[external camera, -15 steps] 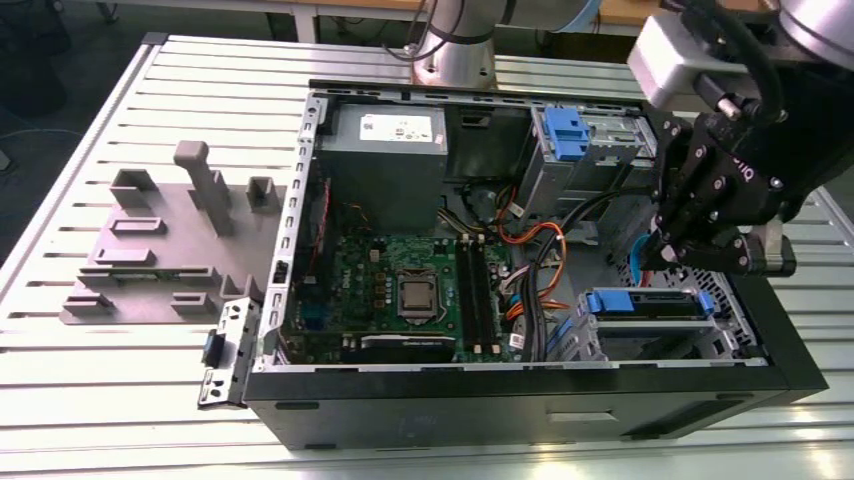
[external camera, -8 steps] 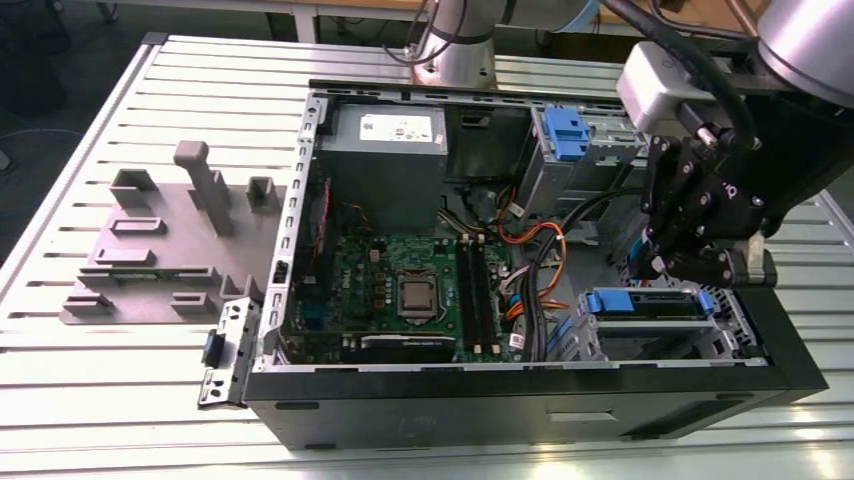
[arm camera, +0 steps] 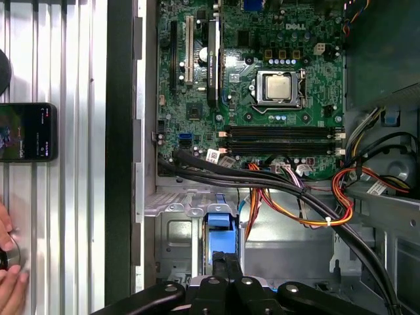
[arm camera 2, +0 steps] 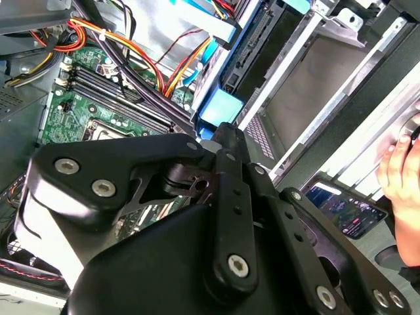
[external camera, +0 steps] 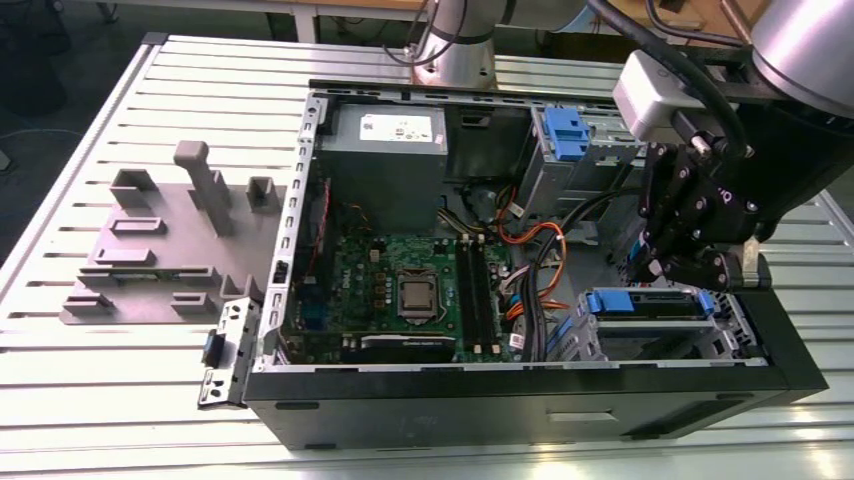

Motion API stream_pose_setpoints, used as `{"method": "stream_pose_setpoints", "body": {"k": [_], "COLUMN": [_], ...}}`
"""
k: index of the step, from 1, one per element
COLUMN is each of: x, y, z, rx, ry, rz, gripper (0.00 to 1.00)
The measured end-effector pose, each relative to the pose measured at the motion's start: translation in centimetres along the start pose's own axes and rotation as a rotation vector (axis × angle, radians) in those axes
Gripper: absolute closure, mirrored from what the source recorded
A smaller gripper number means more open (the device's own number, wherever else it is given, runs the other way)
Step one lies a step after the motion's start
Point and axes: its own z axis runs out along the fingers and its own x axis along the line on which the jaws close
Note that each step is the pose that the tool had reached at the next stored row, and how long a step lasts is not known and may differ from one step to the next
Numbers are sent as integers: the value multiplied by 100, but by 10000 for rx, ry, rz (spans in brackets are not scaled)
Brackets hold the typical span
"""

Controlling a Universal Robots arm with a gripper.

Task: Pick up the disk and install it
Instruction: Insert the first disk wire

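The disk [external camera: 649, 303], silver in a bright blue carrier, stands on edge in the drive cage at the front corner of the open computer case [external camera: 534, 405], on the exterior view's right. My gripper [external camera: 683, 272] hangs just above its far edge. In both wrist views the black fingers are closed together, tips against the carrier's blue end [arm camera: 220, 226] [arm camera 2: 223, 108]. My gripper [arm camera: 226, 261] [arm camera 2: 227, 133] has nothing between its fingers. Most of the disk is hidden inside the metal cage.
A green motherboard [external camera: 400, 290] fills the case floor. Orange and black cables [arm camera: 295, 203] run past the cage. A ribbed blue latch piece [external camera: 566, 135] sits at the upper bay. A grey fixture plate [external camera: 160, 240] lies outside. A phone [arm camera: 26, 131] and a person's hand [arm camera: 8, 275] rest beside the case.
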Motion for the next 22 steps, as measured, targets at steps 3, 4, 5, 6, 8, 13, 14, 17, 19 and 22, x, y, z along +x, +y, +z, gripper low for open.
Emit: {"method": "stream_pose_setpoints", "body": {"k": [3,4,5,6,8,13,14,17,19,22], "x": [0,0,0,0,0,-1,-2,-3,-3,-4], "y": [0,0,0,0,-7,-79,-99,-155,-193,-249], "z": [1,1,1,1,2,1,0,-1,-1,-2], "rx": [0,0,0,0,0,-12,-19,-39,-57,-79], "ry": [0,0,0,0,-2,-3,-1,-1,0,0], "rz": [0,0,0,0,-1,-1,-1,1,0,-1], "gripper": [89,89,89,89,89,89,89,89,89,89]}}
